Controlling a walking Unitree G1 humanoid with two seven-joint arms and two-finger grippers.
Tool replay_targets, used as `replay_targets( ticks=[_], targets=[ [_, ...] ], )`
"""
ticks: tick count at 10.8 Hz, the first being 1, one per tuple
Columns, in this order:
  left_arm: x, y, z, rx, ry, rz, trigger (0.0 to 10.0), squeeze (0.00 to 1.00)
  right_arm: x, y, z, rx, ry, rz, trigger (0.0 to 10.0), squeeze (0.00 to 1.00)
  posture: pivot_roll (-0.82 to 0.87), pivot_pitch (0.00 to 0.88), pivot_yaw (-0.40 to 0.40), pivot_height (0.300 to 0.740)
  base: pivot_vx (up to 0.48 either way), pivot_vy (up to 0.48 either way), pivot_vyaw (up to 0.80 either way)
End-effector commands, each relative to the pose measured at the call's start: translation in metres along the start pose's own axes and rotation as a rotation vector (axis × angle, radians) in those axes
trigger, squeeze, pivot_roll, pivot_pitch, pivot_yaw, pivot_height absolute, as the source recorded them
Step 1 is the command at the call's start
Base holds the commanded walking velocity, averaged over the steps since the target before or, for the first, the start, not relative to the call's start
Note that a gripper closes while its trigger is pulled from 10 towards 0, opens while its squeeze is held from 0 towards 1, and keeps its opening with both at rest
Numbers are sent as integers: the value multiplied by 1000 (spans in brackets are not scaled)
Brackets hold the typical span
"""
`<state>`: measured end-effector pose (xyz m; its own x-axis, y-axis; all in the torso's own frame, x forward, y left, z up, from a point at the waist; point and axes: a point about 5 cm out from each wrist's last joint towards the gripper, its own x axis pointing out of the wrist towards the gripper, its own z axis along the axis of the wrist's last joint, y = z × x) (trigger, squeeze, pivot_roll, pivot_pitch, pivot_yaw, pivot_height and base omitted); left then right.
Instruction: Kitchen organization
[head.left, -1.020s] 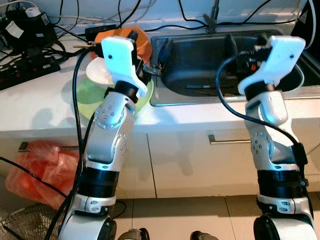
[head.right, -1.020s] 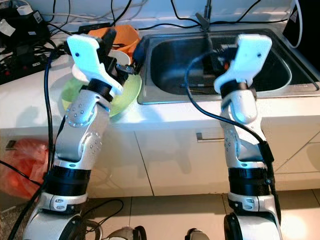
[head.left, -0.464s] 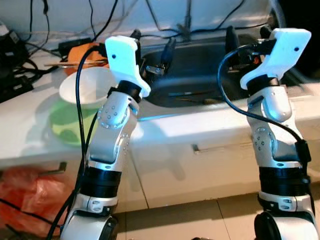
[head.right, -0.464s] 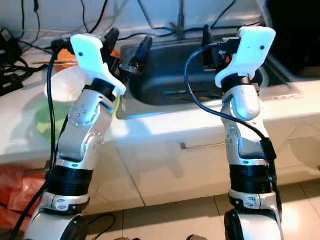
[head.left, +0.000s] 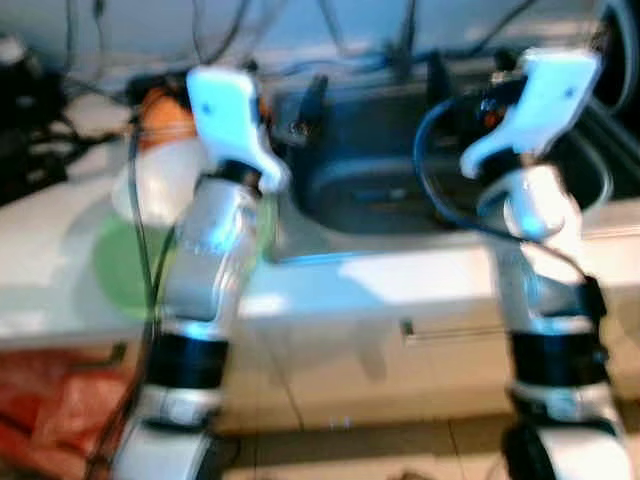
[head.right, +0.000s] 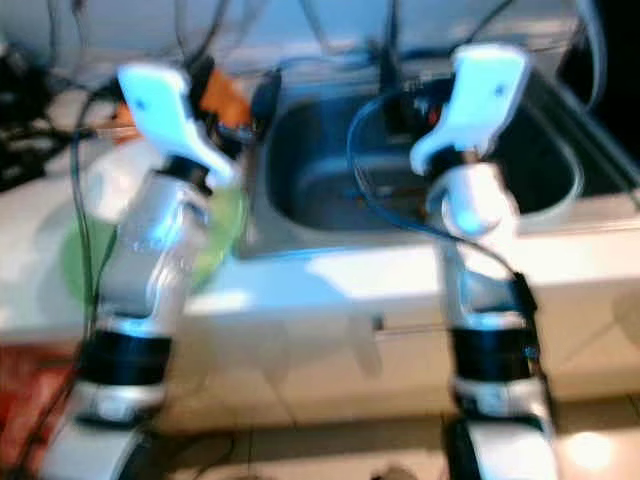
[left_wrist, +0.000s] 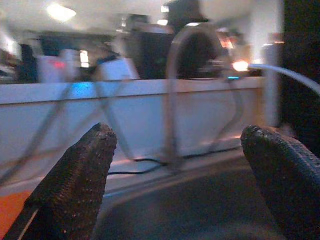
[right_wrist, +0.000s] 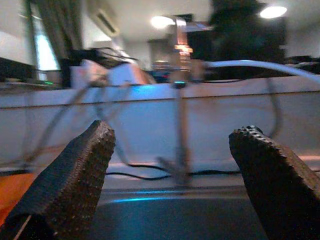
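Both arms are raised over the white counter (head.left: 400, 280), the picture blurred. The left gripper (left_wrist: 185, 165) and right gripper (right_wrist: 175, 165) are both released, fingers spread wide, above the steel sink (head.left: 390, 185). A white bowl (head.left: 150, 185) on a green plate (head.left: 120, 275) sits at the sink's left edge.

head views: motion-blurred | sink (head.left: 380, 180) contents: unreadable | green plate (head.left: 125, 270): smeared

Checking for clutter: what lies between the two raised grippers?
Sink basin with something in it lies between left gripper and right gripper, per the blurred eye views.
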<state>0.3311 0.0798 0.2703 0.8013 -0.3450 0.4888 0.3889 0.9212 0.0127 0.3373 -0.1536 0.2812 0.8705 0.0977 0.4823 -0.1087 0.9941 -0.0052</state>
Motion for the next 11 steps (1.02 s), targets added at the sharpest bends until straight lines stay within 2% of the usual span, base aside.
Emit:
replay_targets(
  ticks=[1, 3, 7, 9, 10, 11],
  targets=[
    [0, 9, 4, 25, -4, 22, 10000, 0, 2, 9, 5, 5, -21, 25, 10000, 0, -14, 76, 79, 740, 420, 0, 0],
    [-1, 10, 4, 15, -7, 37, 10000, 0, 2, 10, 3, 7, -16, 25, 10000, 0, -11, 79, 79, 740, 399, 0, 0],
    [-3, 14, -1, 28, 16, 67, 10000, 0, 2, 12, 1, 11, -3, 34, 10000, 0, -11, 83, 76, 740, 0, 0, 0],
    [-2, 25, -2, 92, 40, 112, 10000, 0, 2, 12, -2, 44, 36, 46, 10000, 0, -12, 84, 76, 740, 0, 0, 0],
    [1, 34, -5, 148, 96, 119, 10000, 0, 3, 14, -6, 74, 90, 98, 10000, 0, -11, 84, 76, 740, 0, 0, 0],
    [1, 38, -12, 157, 143, 117, 10000, 0, 3, 17, -9, 93, 133, 159, 10000, 0, -13, 83, 76, 740, 0, 0, 0]
  ],
)
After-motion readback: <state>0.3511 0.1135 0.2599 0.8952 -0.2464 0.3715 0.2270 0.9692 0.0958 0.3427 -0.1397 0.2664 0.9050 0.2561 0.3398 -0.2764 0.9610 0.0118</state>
